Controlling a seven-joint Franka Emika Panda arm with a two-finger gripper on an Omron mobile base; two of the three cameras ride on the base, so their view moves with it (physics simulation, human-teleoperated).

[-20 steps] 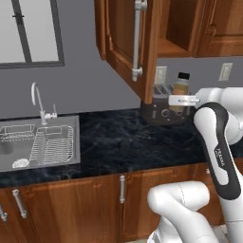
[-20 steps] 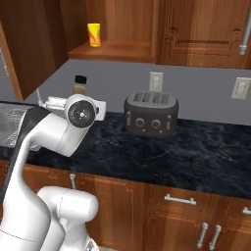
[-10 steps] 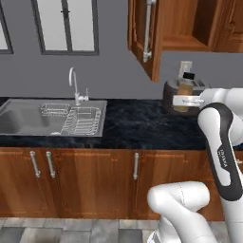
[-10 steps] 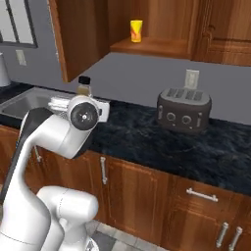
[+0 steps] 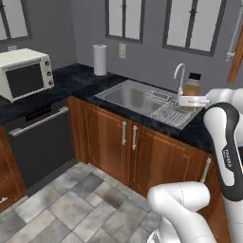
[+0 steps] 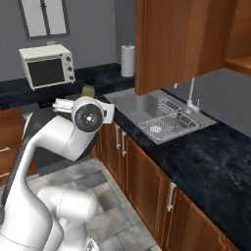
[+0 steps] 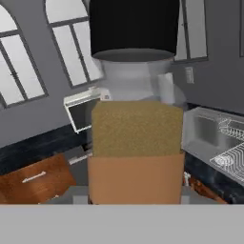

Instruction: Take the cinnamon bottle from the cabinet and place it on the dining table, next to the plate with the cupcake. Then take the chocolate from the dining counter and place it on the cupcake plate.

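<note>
Whole view has swung since a second ago because my base is driving, not because anything on the counters shifted: the toaster is out of frame and now I'm looking at a sink [image 5: 142,97], a microwave [image 5: 24,72] and a paper towel roll [image 5: 100,60]. My gripper [image 5: 191,100] is pinched on the cinnamon bottle [image 5: 191,87], upright, carried out in front of me above the sink side of the counter; from the hand view the bottle [image 7: 136,128] sits right up close between the fingers, dark cap on top. My worry is the carry itself. I seem to be holding it low on the body, so a hard turn or a sudden stop could tip or slide it out, and it'd drop onto the dish rack [image 5: 167,110] or the floor. Swinging wide near the overhanging cabinet [image 6: 184,41] could also clip the cap. No plate or cupcake anywhere yet, so there's more driving to do. As for writing: the bottle's tan label looks blank, and there's small lettering on my forearm I can't read.
</note>
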